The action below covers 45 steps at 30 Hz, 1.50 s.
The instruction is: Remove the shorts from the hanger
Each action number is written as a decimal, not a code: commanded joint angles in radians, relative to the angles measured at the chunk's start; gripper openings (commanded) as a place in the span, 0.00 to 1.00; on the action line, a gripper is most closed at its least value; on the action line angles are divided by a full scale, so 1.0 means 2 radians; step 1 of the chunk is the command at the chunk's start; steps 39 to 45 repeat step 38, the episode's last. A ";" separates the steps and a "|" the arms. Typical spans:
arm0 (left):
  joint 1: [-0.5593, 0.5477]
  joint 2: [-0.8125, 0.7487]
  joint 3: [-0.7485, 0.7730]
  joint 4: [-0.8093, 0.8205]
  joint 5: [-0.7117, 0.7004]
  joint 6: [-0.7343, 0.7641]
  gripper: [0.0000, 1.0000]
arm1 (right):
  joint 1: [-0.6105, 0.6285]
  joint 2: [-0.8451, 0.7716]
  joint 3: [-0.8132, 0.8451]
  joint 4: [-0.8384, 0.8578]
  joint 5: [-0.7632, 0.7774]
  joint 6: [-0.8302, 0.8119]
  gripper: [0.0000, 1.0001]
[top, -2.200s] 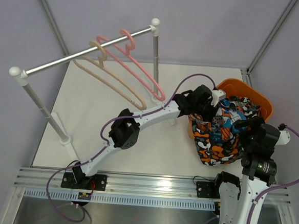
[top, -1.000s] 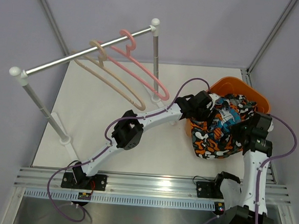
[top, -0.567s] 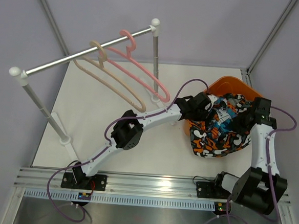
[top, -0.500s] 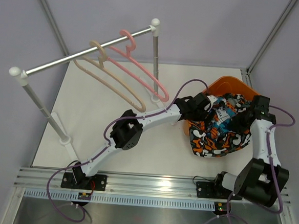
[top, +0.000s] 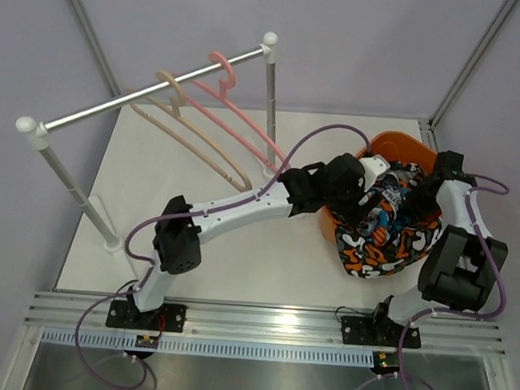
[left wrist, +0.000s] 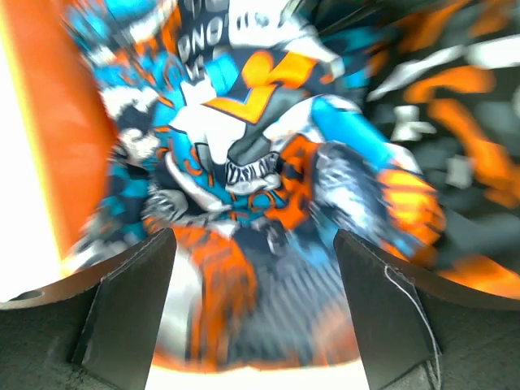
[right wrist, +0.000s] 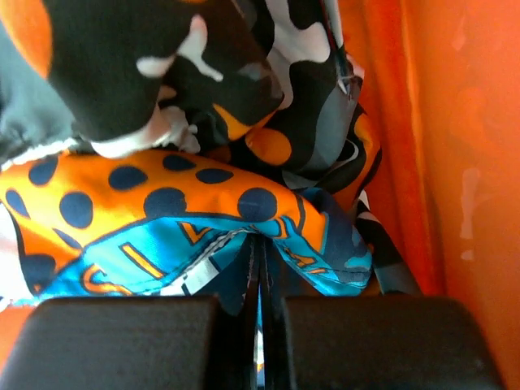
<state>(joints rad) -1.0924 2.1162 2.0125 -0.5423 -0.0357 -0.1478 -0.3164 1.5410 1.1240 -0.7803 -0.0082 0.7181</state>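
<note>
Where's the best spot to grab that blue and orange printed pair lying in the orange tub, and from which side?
Probably a raised fold of the blue printed shorts, pinched from straight above. The fabric is crumpled into ridges, and the walls of the orange basket block sideways approaches. The right gripper pinches just such a fold.

Plain pale lilac walls (top: 360, 41) close in the space on three sides, with grey metal struts (top: 83, 17) rising at the corners. The white table (top: 153, 188) carries a clothes rack (top: 96, 109), a silver bar on two white-capped posts. An aluminium rail (top: 260, 320) edges the near side. The light is soft and even.
</note>
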 commanded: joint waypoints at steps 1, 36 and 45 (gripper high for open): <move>-0.005 -0.074 -0.020 0.041 -0.024 0.020 0.85 | -0.004 0.040 0.028 0.000 0.017 0.000 0.00; -0.100 -0.546 -0.268 -0.072 -0.336 -0.040 0.99 | -0.003 -0.393 0.082 0.053 -0.246 -0.127 0.99; -0.100 -0.558 -0.269 -0.074 -0.349 -0.037 0.99 | -0.003 -0.396 0.078 0.061 -0.242 -0.125 0.99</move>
